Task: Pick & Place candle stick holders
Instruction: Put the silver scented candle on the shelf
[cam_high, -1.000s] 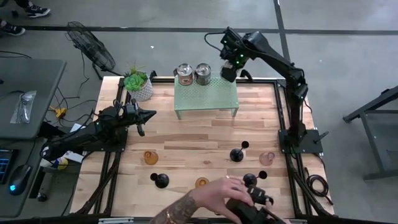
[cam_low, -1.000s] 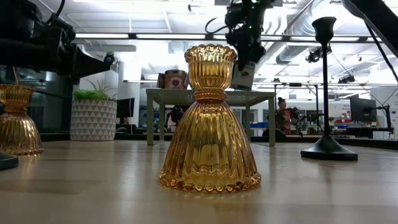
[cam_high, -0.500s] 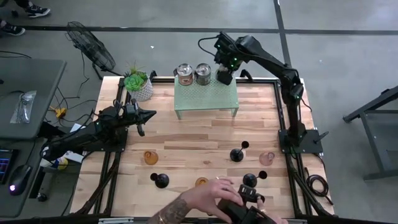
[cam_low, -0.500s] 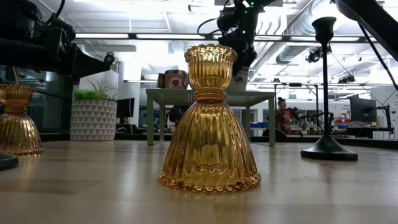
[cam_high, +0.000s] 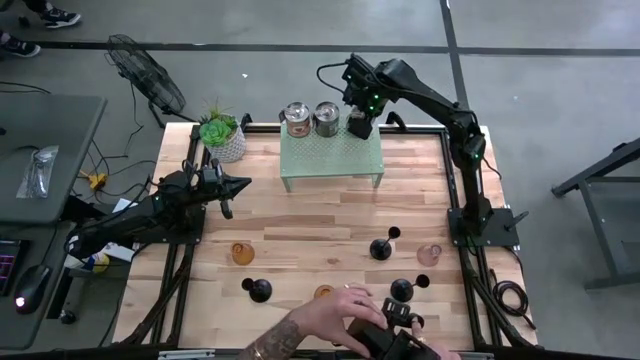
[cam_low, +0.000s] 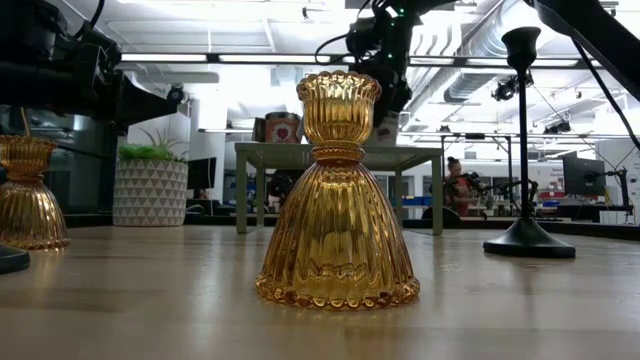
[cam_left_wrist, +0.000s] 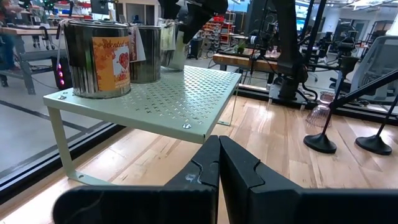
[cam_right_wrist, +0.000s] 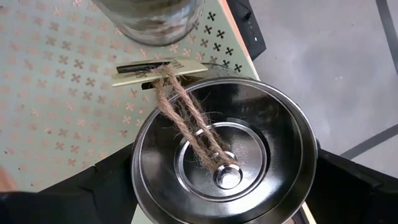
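My right gripper (cam_high: 358, 121) is at the far right corner of the green perforated shelf (cam_high: 330, 155), shut on a shiny silver cup (cam_right_wrist: 224, 162) with a twine tag. Two more silver cups (cam_high: 296, 118) (cam_high: 326, 117) stand on the shelf's far edge. On the table stand two amber holders (cam_high: 243, 253) (cam_high: 324, 293), a pale pink one (cam_high: 429, 254) and three black stemmed ones (cam_high: 258, 290) (cam_high: 381, 247) (cam_high: 402, 290). My left gripper (cam_high: 235, 185) waits shut at the table's left side. My right gripper pinches the silver cup by its outer wall (cam_right_wrist: 138, 186), one finger (cam_right_wrist: 93, 190) on each side. The fingers come from above, slanting steeply down. The cup sits upright with its mouth up; I cannot tell whether its base rests on the shelf.
A person's hand (cam_high: 325, 318) reaches in over the table's near edge, beside a black holder. A white pot with a green plant (cam_high: 222, 135) stands at the far left corner. A fan (cam_high: 145, 75) is beyond the table.
My right gripper has carried the silver cup a little toward the table's left, closer to the two cups on the shelf, and slightly down. The person's hand has shifted at the near edge.
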